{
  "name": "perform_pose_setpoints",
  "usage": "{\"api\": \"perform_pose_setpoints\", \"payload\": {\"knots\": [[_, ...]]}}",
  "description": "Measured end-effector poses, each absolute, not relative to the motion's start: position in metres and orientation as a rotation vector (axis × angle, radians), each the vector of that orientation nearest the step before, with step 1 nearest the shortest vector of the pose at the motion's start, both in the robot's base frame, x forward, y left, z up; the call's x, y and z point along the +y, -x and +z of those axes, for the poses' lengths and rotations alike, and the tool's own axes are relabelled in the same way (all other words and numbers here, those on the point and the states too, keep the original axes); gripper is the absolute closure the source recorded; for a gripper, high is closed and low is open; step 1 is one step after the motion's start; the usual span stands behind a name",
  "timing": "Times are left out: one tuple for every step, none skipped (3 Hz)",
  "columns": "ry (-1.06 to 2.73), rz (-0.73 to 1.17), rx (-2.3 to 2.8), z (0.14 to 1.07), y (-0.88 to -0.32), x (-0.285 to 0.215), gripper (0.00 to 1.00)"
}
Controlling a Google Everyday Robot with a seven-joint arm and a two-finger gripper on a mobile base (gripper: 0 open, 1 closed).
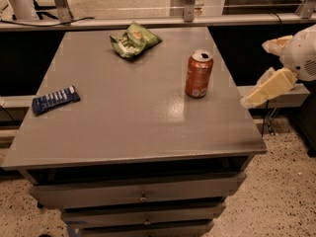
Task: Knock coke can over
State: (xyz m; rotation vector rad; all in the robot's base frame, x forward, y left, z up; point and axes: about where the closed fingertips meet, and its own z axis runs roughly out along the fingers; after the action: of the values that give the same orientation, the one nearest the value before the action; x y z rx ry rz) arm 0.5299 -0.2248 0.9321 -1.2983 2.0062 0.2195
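The coke can [199, 74] is orange-red with a silver top and stands upright on the right part of the grey table [123, 117]. My gripper [255, 74] hangs in the air beyond the table's right edge, at about the can's height and to the can's right. Its two cream fingers [269, 87] are spread apart and hold nothing. It does not touch the can.
A green snack bag [133, 39] lies at the table's back middle. A flat dark-blue packet [55, 98] lies near the left edge. Drawers [143, 194] sit under the tabletop. A rail and dark gap run behind the table; speckled floor lies to the right.
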Motion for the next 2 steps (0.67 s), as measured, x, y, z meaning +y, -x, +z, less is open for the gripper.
{"api": "perform_pose_setpoints", "payload": {"knots": [[1.132, 0.351, 1.918, 0.915, -0.569, -0.212, 0.00], [0.990, 0.483, 1.837, 0.910, -0.591, -0.183, 0.00]]}}
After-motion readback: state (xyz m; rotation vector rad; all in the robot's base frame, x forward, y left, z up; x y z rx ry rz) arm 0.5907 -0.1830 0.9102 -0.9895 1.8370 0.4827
